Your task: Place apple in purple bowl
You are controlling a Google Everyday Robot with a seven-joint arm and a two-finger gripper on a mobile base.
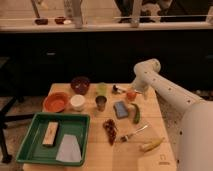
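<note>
Low over the far side of a wooden table, the robot's gripper hangs with its fingers apart, holding nothing. Just beside it, on the left, sits the small orange-red apple on the tabletop. Farther left, well apart from the apple, stands the purple bowl, with an orange bowl, a white cup and a green tray nearer the camera.
</note>
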